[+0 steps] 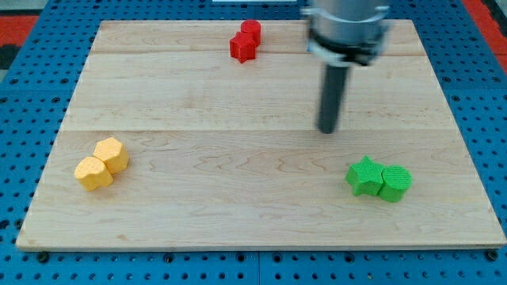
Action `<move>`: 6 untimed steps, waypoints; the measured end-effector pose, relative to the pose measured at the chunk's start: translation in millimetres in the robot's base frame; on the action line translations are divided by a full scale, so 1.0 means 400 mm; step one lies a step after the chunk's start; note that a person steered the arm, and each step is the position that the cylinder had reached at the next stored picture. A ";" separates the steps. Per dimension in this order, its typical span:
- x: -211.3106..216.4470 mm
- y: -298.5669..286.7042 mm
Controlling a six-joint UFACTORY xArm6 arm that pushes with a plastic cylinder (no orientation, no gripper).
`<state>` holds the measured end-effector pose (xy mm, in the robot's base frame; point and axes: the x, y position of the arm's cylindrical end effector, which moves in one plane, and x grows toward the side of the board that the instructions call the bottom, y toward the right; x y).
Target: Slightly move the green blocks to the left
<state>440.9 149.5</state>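
Two green blocks sit touching at the view's lower right: a green star [364, 176] on the left and a green cylinder-like block [394, 182] on its right. My tip [328, 129] is moving at or just over the wooden board [238, 198], above and to the left of the green star, apart from it by a clear gap. The dark rod runs up to the arm's grey body at the view's top.
Two red blocks [246, 41] sit touching near the view's top middle. Two yellow blocks [102, 163] sit touching at the view's lower left. A blue pegboard [24, 95] surrounds the board.
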 end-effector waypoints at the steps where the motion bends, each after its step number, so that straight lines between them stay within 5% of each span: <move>1: 0.083 0.220; 2: 0.291 0.298; 3: 0.309 0.213; 5: 0.225 0.100; 6: 0.157 0.160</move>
